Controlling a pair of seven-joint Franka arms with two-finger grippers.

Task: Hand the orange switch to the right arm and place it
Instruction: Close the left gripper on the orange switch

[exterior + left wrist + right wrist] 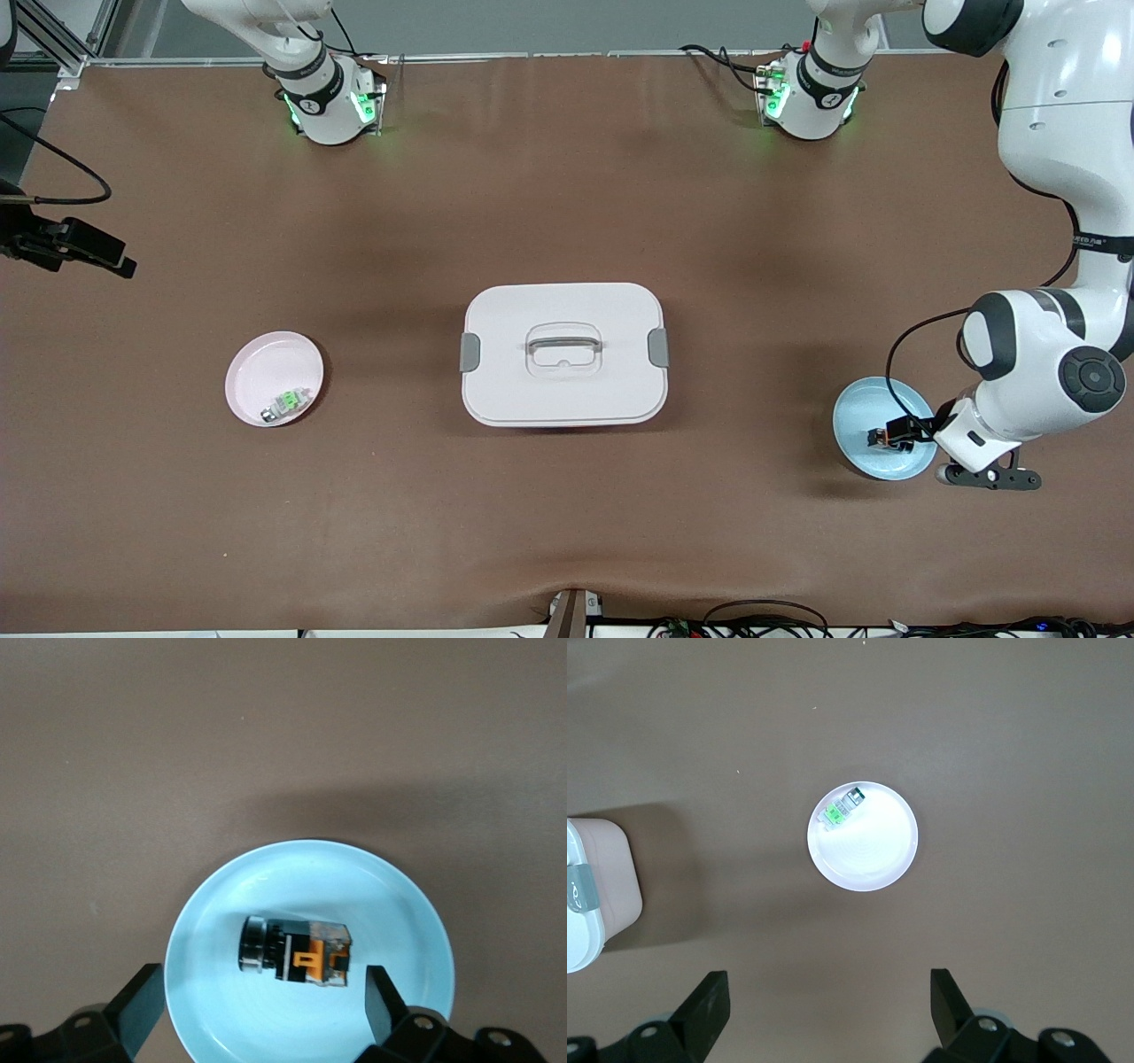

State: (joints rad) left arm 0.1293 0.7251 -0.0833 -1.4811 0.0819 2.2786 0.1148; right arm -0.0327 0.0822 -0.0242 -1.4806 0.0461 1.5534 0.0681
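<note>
Looking down through the left wrist view, I see my left pincer (257, 1014) spread wide and holding nothing. It hangs low over the blue dish (204, 930). One finger (140, 1003) is over one edge of the dish and the other is over the inside of it. The switch (297, 952) lies on its side in the dish, between the two fingers but not touching them. It is black with an orange part and a round silver end.

In the front view the left pincer (895, 436) is over the blue dish (864, 408) at the left arm's end of the surface (567, 532). The switch (879, 437) is a tiny dark thing with a bit of orange right by the fingers.

My right pincer (828, 1010) is spread wide too, with nothing in it. It hangs high up over bare surface near the pink dish (873, 859). A small silver part with a green face (840, 810) lies in that dish near the rim. In the front view the pink dish (257, 368) sits at the right arm's end of the surface, and the green part (287, 405) is in it. I can see the right pincer in that view.

A white box (563, 353) with a handle (563, 341) on its lid sits in the middle, between the two dishes and well apart from both.
</note>
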